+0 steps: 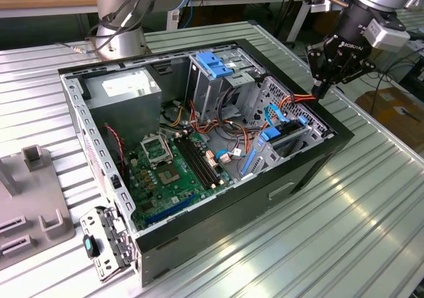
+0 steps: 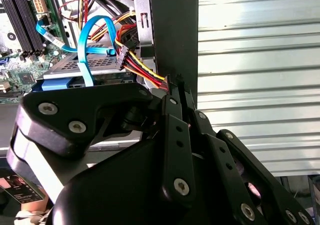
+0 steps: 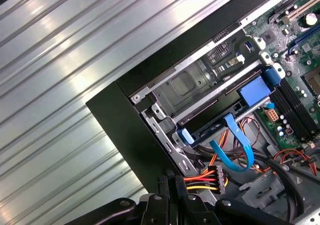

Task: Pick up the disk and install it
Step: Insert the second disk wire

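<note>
Tool at the case corner, disk already in its bay

The tool (image 1: 322, 86), fingers closed on the multicoloured power cable, is hovering over the computer case's (image 1: 311, 162) right corner; the disk (image 1: 281, 139) is sitting in its blue-railed bay just left and nearer, long axis along the case wall.

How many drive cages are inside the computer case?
2. One upright grey cage with a blue latch in the middle of the case; one low cage toward the exterior view's right. Others may be hidden.

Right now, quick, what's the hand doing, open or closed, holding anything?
Hand: closed on the multicoloured power cable at the computer case's corner, beside the disk sitting in its bay.
</note>
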